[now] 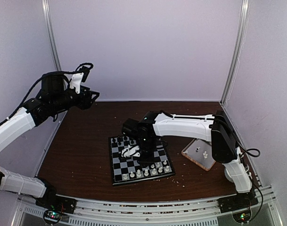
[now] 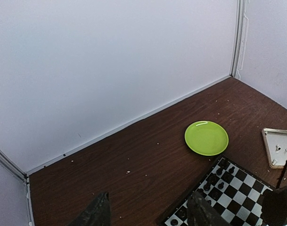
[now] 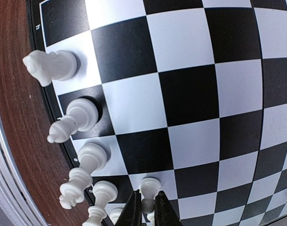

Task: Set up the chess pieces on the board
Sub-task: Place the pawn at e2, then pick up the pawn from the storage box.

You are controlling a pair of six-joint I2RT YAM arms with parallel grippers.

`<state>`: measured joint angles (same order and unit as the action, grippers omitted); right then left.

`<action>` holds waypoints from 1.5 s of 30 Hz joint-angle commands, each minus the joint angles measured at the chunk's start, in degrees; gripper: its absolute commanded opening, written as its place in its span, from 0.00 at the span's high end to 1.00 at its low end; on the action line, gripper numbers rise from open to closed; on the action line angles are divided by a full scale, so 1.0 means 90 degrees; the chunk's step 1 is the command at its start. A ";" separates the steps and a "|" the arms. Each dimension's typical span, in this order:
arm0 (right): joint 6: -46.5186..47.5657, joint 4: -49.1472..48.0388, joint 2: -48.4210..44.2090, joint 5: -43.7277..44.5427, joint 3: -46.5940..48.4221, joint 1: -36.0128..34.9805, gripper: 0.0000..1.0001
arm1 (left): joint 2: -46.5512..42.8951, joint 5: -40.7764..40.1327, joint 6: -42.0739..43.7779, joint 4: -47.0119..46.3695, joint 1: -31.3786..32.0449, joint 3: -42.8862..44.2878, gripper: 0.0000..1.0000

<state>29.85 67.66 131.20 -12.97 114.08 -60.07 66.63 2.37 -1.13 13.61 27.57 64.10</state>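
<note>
Pale lilac walls (image 1: 148,47) close in a dark wood-grain table (image 1: 82,155); at its middle we see the board (image 1: 117,165), a flat glossy square of black and pale checks with a thin black rim; the white chess pieces (image 1: 148,172) line its 6 o'clock edge and the black chessmen (image 1: 122,140) its 12 o'clock edge. We judge the step in hand to be seating one pawn (image 3: 149,187) in the rank ahead of the white back row; the right gripper (image 3: 148,209) hangs low over the board, its dark fingers pinching that pawn from both sides; whether the base sits fully down we cannot tell. The next move, as we read it, calls for a small release and a straight lift, since the neighbours, a knight (image 3: 51,66) among them, are smooth moulded plastic with narrow necks on small round bases and would tip easily; then a reach to the silver-grey square tray (image 1: 200,162) at 3 o'clock, where a couple of white pieces lie. The left gripper (image 2: 149,202) is raised at 10 o'clock, fingers spread wide and holding nothing; beyond the board's 12 o'clock edge its camera shows a lime-green plate (image 2: 206,137).
</note>
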 commanded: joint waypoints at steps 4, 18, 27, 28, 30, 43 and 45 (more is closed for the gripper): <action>-0.0079 0.0041 0.0000 0.0168 -0.0056 0.0024 0.89 | -0.0133 0.0053 0.0064 -0.0215 -0.0037 -0.0055 0.43; -0.0085 0.0128 -0.0633 0.0486 -0.0069 0.0028 0.76 | -0.0124 0.0044 0.0088 -0.0223 -0.0044 -0.0078 0.43; 0.0014 -0.0399 -0.2630 0.0674 -0.1739 0.0450 0.71 | 0.0106 0.0298 0.0018 -0.0203 -0.0031 -0.0043 0.43; 0.0002 -0.0546 -0.2879 0.0725 -0.2048 0.0583 0.71 | 0.0136 0.0352 -0.0025 -0.0203 -0.0036 -0.0043 0.43; -0.0024 -0.0806 -0.3326 0.0765 -0.2688 0.0924 0.70 | 0.0214 0.0490 -0.0097 -0.0203 -0.0031 -0.0023 0.44; -0.0401 -0.1383 -0.4569 0.1004 -0.5336 0.3450 0.70 | 0.0437 0.0797 -0.0258 -0.0125 -0.0035 0.0096 0.45; -0.0407 -0.1485 -0.4534 0.0992 -0.5408 0.3622 0.70 | 0.0461 0.0809 -0.0261 -0.0125 -0.0032 0.0100 0.45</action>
<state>27.66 57.69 91.88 -5.41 66.78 -29.89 70.26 8.43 -2.92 13.85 27.57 64.07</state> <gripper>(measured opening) 0.303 0.554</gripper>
